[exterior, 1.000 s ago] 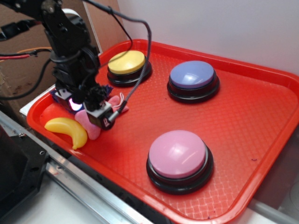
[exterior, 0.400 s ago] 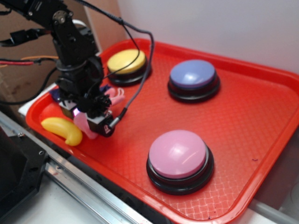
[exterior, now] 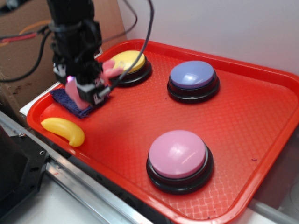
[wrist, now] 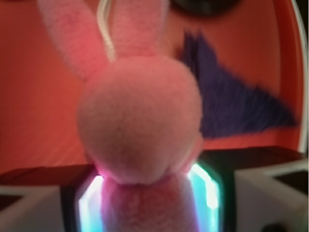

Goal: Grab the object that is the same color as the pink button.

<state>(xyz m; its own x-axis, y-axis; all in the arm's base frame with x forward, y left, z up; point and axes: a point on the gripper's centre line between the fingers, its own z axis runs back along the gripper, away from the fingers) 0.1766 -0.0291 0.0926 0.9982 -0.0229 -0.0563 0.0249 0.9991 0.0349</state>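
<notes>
Gripper (exterior: 88, 91) is clamped on the pink plush bunny (wrist: 140, 121), which hangs clear of the tray floor over the tray's left end; in the exterior view the bunny (exterior: 74, 91) shows as a soft pink mass between the black fingers, with ears (exterior: 111, 69) sticking out toward the yellow button (exterior: 126, 62). Wrist view: fuzzy, napped fabric, rounded head, two long ears (wrist: 67, 38) pointing away from the camera, a white string loop (wrist: 104, 21) between them; the body is pinched low in the frame between lit panels glowing cyan and magenta. Tray (exterior: 261, 126) is red moulded plastic, rectangular with a raised rounded rim and a fine waffle-textured floor. In it: pink button (exterior: 177, 153), a smooth glossy dome on a black circular base, near the front edge and well apart from the bunny; a lavender-blue dome button (exterior: 192, 74) of the same build toward the back; the yellow button at the back left; a smooth yellow toy banana (exterior: 64, 130), curved, lying near the front left rim; a dark blue cloth (exterior: 63, 99), fuzzy and flat with a pointed corner, lying on the floor below the gripper. In the wrist view the cloth (wrist: 231, 106) sits right of the bunny's head.
</notes>
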